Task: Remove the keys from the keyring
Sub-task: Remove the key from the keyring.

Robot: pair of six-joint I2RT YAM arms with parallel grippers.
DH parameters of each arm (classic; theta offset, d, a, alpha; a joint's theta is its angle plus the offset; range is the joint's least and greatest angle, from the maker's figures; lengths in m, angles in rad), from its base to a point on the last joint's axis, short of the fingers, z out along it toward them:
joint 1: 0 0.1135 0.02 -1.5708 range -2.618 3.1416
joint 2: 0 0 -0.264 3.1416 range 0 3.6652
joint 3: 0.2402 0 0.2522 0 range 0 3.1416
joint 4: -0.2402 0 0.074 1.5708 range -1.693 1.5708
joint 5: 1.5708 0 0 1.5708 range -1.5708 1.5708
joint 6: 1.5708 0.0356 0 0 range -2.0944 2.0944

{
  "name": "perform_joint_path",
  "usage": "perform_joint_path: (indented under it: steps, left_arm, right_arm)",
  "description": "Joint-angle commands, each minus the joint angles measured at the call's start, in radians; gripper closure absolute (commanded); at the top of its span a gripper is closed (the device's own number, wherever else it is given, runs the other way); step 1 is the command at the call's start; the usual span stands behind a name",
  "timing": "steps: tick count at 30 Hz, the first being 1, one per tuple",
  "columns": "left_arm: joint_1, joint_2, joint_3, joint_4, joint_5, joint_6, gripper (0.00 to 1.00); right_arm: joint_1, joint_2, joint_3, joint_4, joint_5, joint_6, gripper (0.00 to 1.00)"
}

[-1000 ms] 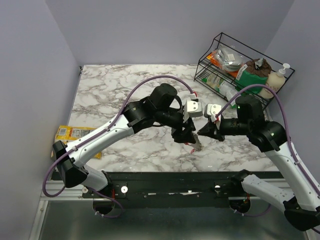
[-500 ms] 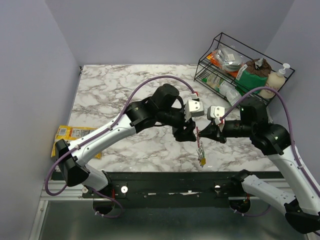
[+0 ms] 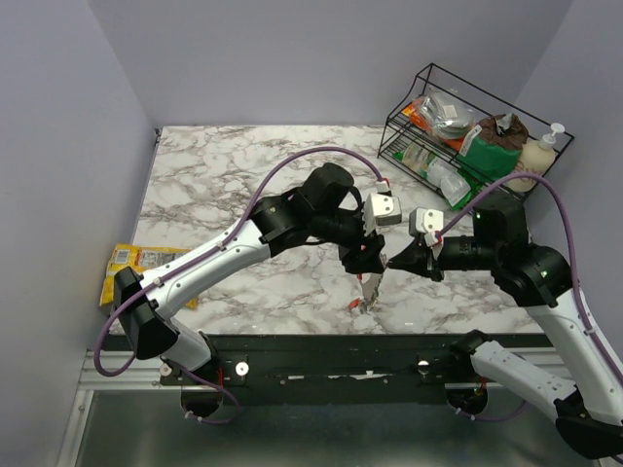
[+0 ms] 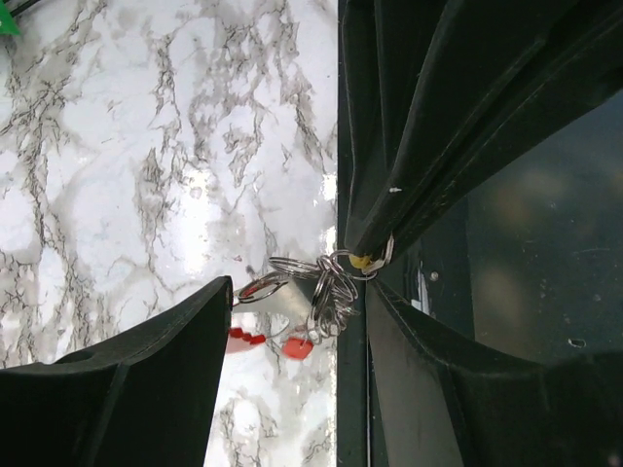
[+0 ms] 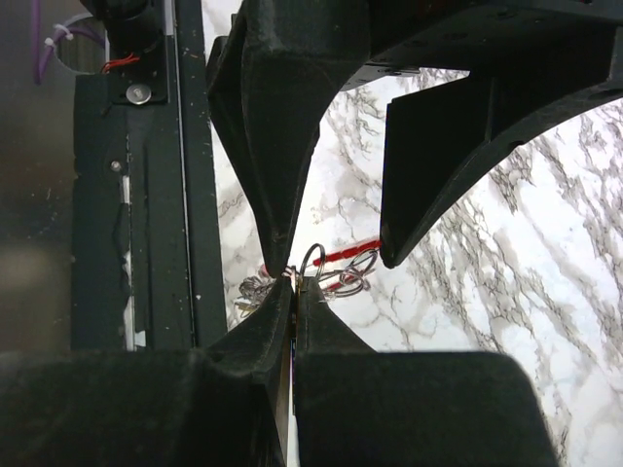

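Observation:
The keys [image 3: 368, 290] hang as a bunch of metal split rings [image 4: 326, 287] between my two grippers, above the table's front edge. Red parts of the keyring [image 5: 355, 251] show behind the rings and lower down [image 4: 243, 336]. My right gripper [image 5: 295, 284] is shut on a thin key at the top of the bunch. A yellow bit shows at that gripper's tip [image 4: 362, 255]. My left gripper [image 4: 297, 292] stands open around the rings, one finger on either side. One of its fingers [image 5: 277, 195] comes down close to the right gripper's tip.
A black wire rack [image 3: 428, 107] full of packets stands at the back right, with a soap bottle [image 3: 541, 152] in it. A yellow snack packet [image 3: 136, 261] lies on the left edge of the marble table [image 3: 214, 175]. The black mounting rail [image 3: 321, 345] runs along the near edge.
Both grippers have shifted a little to the right. The bunch hung long toward the table edge half a second ago; now it hangs shorter, under the left gripper.

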Motion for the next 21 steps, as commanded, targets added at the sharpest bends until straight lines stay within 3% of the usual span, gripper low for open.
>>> perform_joint_path:
  steps: [1, 21]
  left_arm:
    - [0.003, -0.001, 0.022, 0.001, -0.021, 0.000, 0.34]
    - [0.002, 0.026, 0.047, -0.013, 0.048, -0.014, 0.31]
  right_arm:
    - [-0.009, -0.011, 0.028, 0.001, -0.041, 0.018, 0.99]
    - [-0.012, -0.004, 0.034, 0.015, -0.029, 0.026, 0.99]
